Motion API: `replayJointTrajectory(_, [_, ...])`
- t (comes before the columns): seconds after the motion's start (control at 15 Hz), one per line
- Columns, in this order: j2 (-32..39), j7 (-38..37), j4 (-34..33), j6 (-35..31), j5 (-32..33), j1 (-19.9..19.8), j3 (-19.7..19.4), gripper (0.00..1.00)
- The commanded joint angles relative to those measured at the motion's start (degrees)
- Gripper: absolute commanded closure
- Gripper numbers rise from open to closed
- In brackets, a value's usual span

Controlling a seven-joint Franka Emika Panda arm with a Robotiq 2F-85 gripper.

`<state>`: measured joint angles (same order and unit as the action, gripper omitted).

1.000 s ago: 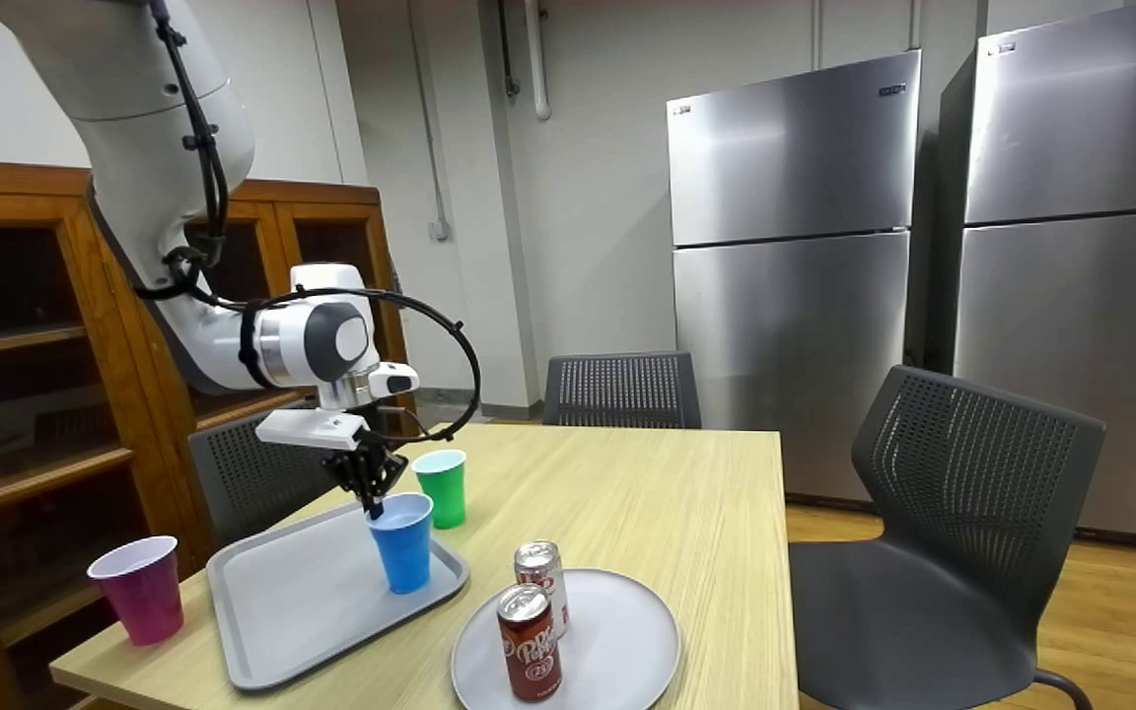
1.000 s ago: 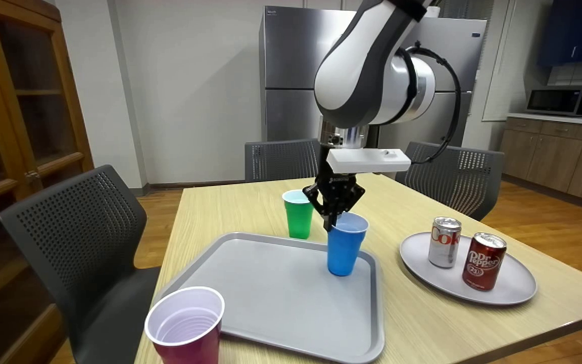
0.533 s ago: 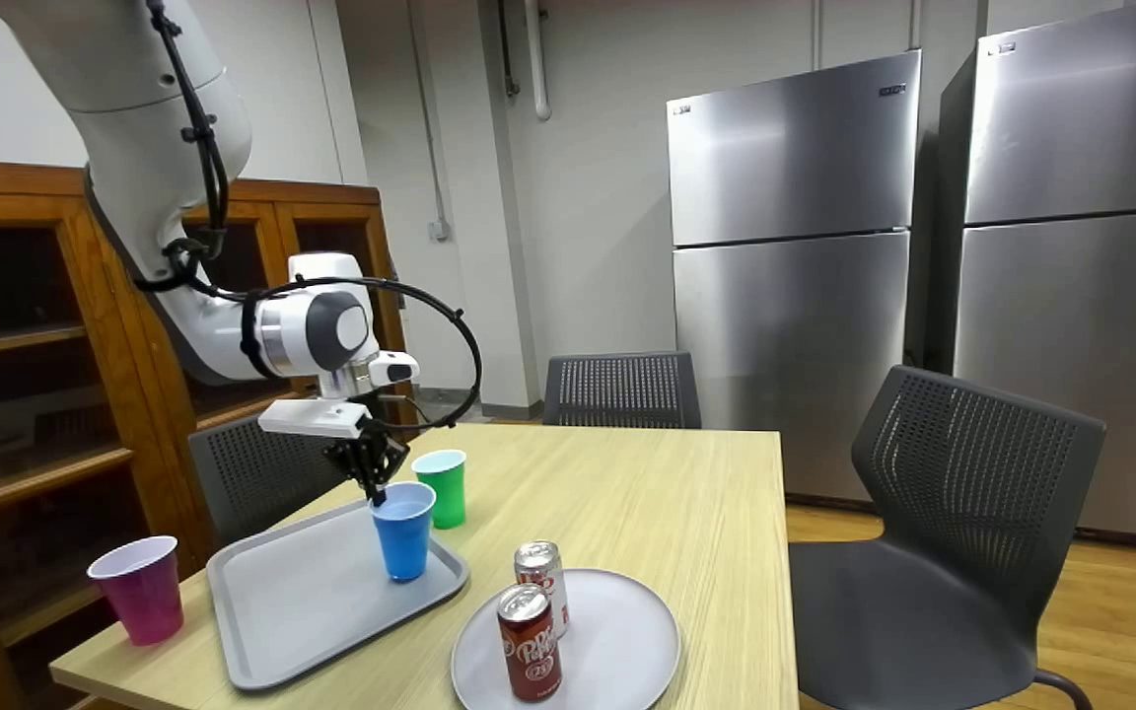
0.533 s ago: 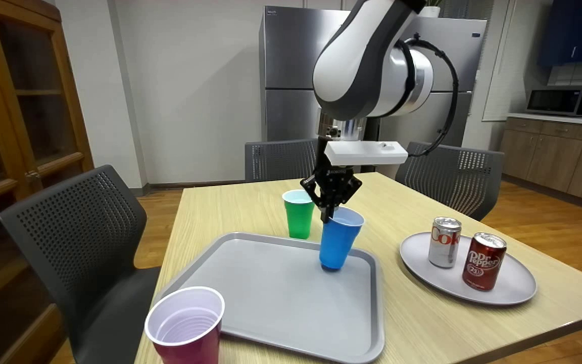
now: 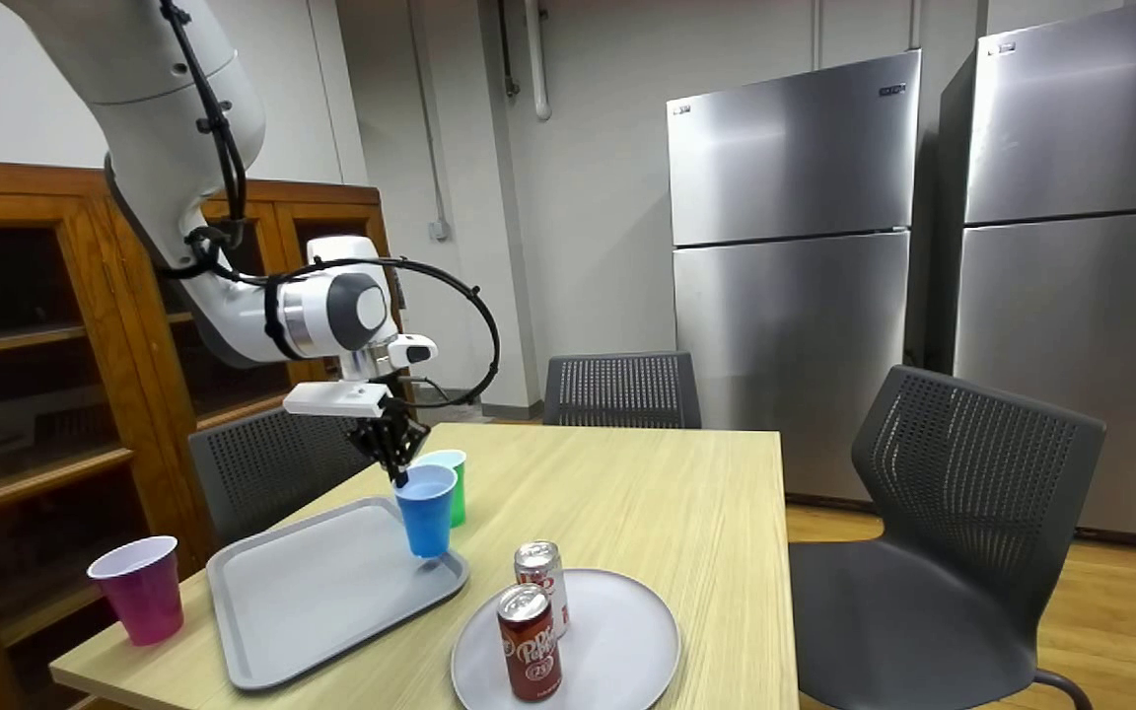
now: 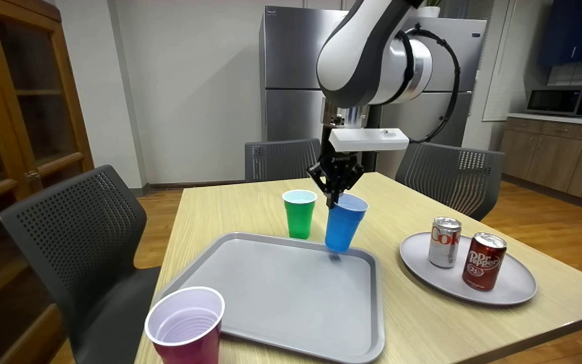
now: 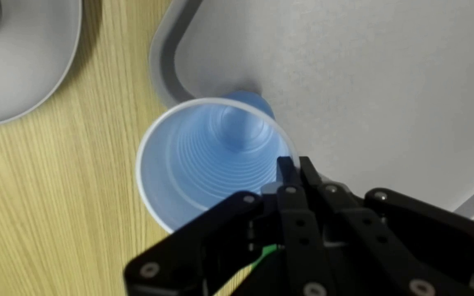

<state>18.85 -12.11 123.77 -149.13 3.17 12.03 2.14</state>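
In wrist view our closed gripper [image 7: 296, 162] pinches the rim of the blue plastic cup [image 7: 220, 162], lying at nine o'clock, base toward one

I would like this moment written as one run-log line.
Gripper: shut on rim of blue cup; cup: tilted, over gray tray; green cup: upright on table; two cans: on plate

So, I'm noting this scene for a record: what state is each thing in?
Tray: lying flat
Blue cup: tilted, looks empty, seemingly not touching the tray
Gripper: shut on the blue cup's rim
Green cup: upright, contents hidden
Purple cup: upright, looks empty
Coke can: upright, tab unclear
Dr Pepper can: upright, tab unclear
Plate: flat, bearing both cans
Fridges: shut
Microwave: shut
Glass cabinet: doors shut
Kitchen cupboards: doors shut
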Motion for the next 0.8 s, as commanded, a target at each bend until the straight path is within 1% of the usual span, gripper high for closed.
replayJointTrajectory(0.0, [0.1,-0.58,-3.23,4.38,2.51,-0.41,-0.99,0.99])
replayJointTrajectory(0.13, [0.53,-0.95,-4.41,5.35,3.69,-0.45,-1.7,0.99])
replayJointTrajectory(0.33, [1.46,-1.02,-6.13,6.42,3.68,-0.9,-2.2,0.99])
replayJointTrajectory(0.73, [5.53,-2.36,-10.03,7.05,3.29,-1.39,-3.83,0.99])
